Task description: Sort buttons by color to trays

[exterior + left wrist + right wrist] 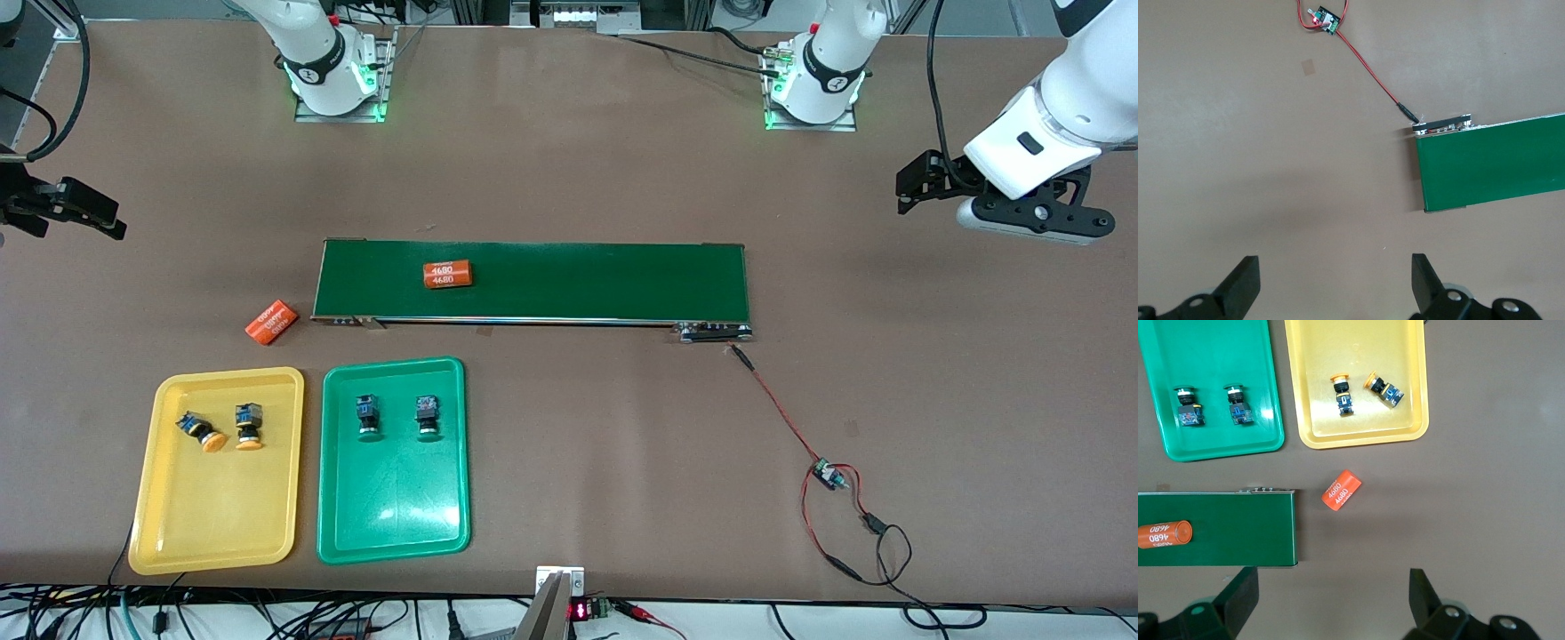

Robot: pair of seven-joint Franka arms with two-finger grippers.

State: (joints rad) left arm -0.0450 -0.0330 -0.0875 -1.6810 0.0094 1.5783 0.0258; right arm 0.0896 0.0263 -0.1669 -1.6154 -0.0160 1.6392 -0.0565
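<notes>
Two yellow-capped buttons [199, 430] [249, 425] lie in the yellow tray [213, 516]. Two green-capped buttons [367, 417] [428, 416] lie in the green tray [396, 507]. The right wrist view shows both trays too: the yellow tray [1351, 347] with its buttons [1343, 395] [1385, 390], and the green tray [1205, 347] with its buttons [1186, 407] [1238, 405]. My right gripper [71, 209] [1335, 600] is open and empty, up over the right arm's end of the table. My left gripper [920, 182] [1336, 283] is open and empty, up over the left arm's end.
A long dark-green conveyor belt [533, 280] lies across the middle, with an orange numbered cylinder [447, 274] on it. Another orange cylinder [271, 322] lies on the table beside the belt's end. A red wire with a small board [829, 474] runs from the belt's other end.
</notes>
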